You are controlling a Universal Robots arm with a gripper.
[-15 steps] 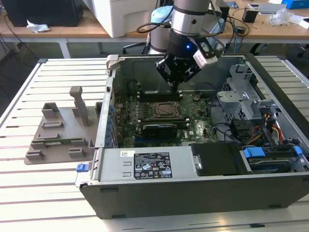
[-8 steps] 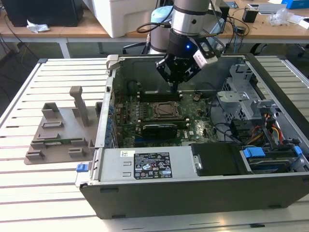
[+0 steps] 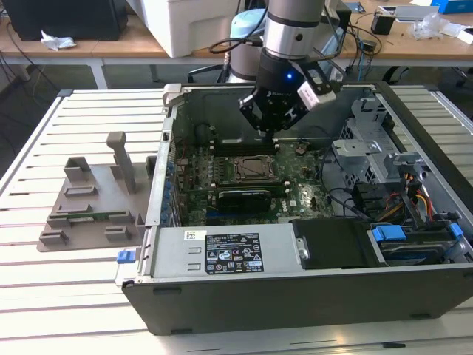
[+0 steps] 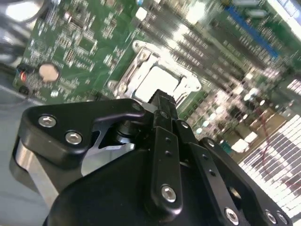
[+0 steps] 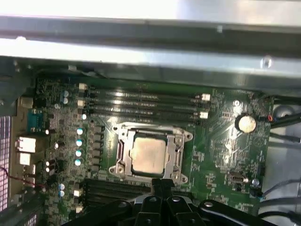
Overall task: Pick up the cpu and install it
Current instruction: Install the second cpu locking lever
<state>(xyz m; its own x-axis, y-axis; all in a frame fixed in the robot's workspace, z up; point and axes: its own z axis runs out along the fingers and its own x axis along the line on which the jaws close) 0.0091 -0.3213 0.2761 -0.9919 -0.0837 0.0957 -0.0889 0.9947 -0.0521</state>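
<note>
Silver cpu (image 5: 148,154) already sits flat in its socket frame (image 5: 123,155), just beyond your fingers (image 5: 162,184), which are pressed together, holding nothing.

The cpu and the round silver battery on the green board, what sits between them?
In the first wrist view, the socket frame's metal edge and bare green board lie between the cpu and the battery.

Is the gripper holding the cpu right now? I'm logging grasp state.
No: in the first wrist view the cpu lies flat inside the socket frame on the motherboard, while the gripper hovers beside it with nothing between its closed fingers.
</note>
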